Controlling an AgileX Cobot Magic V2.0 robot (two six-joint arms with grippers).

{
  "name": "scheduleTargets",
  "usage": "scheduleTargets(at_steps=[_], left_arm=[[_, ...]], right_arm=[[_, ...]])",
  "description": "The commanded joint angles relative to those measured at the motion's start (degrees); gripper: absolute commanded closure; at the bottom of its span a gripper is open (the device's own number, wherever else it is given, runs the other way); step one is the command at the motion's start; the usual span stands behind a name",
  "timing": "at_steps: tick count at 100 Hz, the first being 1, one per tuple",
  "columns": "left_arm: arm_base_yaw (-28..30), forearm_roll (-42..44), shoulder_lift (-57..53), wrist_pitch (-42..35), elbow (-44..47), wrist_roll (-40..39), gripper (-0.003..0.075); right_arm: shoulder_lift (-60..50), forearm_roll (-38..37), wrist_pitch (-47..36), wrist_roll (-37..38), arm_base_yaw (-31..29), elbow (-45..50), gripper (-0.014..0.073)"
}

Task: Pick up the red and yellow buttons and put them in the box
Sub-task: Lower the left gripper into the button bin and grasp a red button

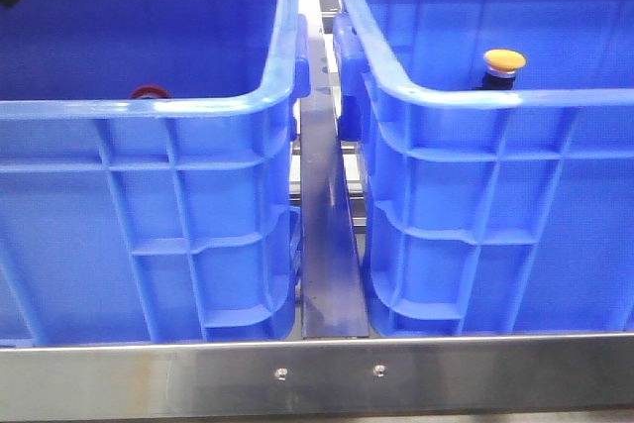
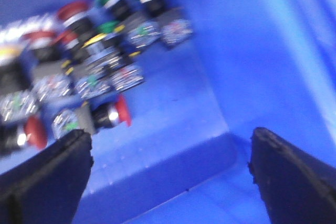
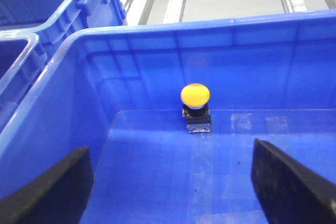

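Buttons sit in 2 blue bins: a yellow button (image 3: 195, 95) stands upright in the right bin (image 1: 515, 98) beneath the open, empty right gripper (image 3: 170, 182), while the open left gripper (image 2: 170, 174) hovers over a red button (image 2: 116, 113).

Yellow button (image 3: 195, 96) upright in right box (image 1: 594, 98)
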Motion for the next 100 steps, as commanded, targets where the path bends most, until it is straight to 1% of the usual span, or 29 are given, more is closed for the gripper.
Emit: scheduleTargets(at_steps=[1,18,42,73,100], left_arm=[[2.4,-0.4,0.5,-1.5,-1.8,-5.1,0.0155],[5.1,-1.1,7.5,4.8,-5.9,-6.4,0.0155],[5.6,-1.0,17.7,9.0,-14.8,-6.4,0.0155],[5.6,-0.6,28.6,9.6,-23.5,-6.4,0.0155],[6.4,0.8,33.7,9.6,-26.8,-6.4,0.0155]], right_arm=[[-0.7,-0.2,-2.4,-0.4,-0.2,-1.5,-0.0036],[-0.7,-0.2,-2.4,-0.4,-0.2,-1.5,-0.0036],[-0.7,-0.2,-2.5,-0.4,-0.2,-1.5,-0.0036],[-0.7,-0.2,-3.5,-0.4,-0.2,-1.5,-0.0036],[-0.7,-0.2,-4.5,-0.4,-0.2,-1.5,-0.0036]])
